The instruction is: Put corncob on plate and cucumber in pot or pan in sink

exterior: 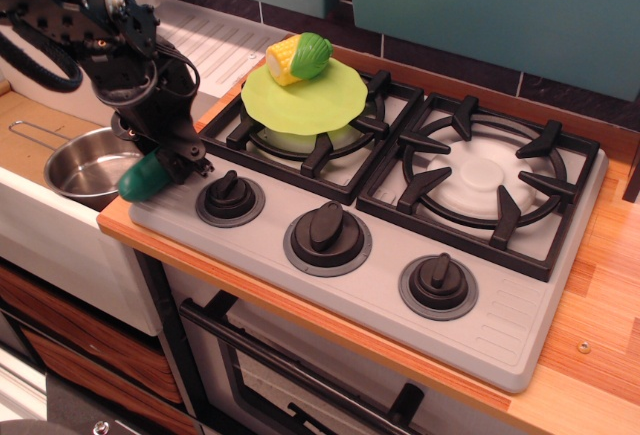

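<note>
The black robot arm (95, 30) comes in from the upper left of the scene and reaches down and to the right. Its wrist is wrapped with black cables. The gripper (172, 162) points downward at the near left, and its fingers are closed around the cucumber (141, 177), holding it tilted.

Pot (88, 167): shiny bare metal, mirror-like inside, thin wire handle. Cucumber (141, 177): smooth green plastic, slight sheen. Corncob (298, 57): glossy plastic husk, bumpy yellow kernels. Plate (300, 103): thin matt lime plastic. Hob (350, 285): matt grey surface; grates (480, 180) and knobs (327, 230) matt black. Counter (600, 335): smooth wood grain. Gripper (180, 160): matt black. Drainboard (215, 45): ribbed white.
</note>
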Controlling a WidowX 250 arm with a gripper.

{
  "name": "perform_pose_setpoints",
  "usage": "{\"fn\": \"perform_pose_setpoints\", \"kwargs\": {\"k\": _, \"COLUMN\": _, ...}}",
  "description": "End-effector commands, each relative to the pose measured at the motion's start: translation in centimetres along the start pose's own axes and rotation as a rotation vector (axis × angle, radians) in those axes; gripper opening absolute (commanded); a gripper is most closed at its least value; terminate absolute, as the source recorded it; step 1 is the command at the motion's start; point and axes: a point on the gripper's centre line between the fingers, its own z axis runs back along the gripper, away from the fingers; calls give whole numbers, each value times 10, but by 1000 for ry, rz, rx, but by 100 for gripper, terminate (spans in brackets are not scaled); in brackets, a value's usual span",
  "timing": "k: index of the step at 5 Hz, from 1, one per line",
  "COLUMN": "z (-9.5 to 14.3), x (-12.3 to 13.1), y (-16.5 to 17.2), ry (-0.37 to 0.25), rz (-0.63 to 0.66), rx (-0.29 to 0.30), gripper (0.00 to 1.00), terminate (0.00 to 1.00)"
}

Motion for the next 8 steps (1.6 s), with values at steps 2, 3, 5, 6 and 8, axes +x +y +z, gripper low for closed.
{"fn": "perform_pose_setpoints", "kwargs": {"k": 2, "z": 26, "x": 10, "y": 9, "ry": 10, "rz": 2, "rx": 12, "gripper": 0, "terminate": 0}}
{"fn": "perform_pose_setpoints", "kwargs": {"k": 3, "z": 37, "x": 10, "y": 14, "ry": 16, "rz": -13, "rx": 33, "gripper": 0, "terminate": 0}}
{"fn": "perform_pose_setpoints", "kwargs": {"k": 5, "z": 50, "x": 11, "y": 23, "ry": -4, "rz": -35, "rx": 46, "gripper": 0, "terminate": 0}}
{"fn": "perform_pose_setpoints", "kwargs": {"k": 6, "z": 44, "x": 13, "y": 38, "ry": -25, "rz": -71, "rx": 49, "gripper": 0, "terminate": 0}}
{"fn": "perform_pose_setpoints", "kwargs": {"k": 8, "z": 22, "x": 20, "y": 62, "ry": -87, "rz": -116, "rx": 58, "gripper": 0, "terminate": 0}}
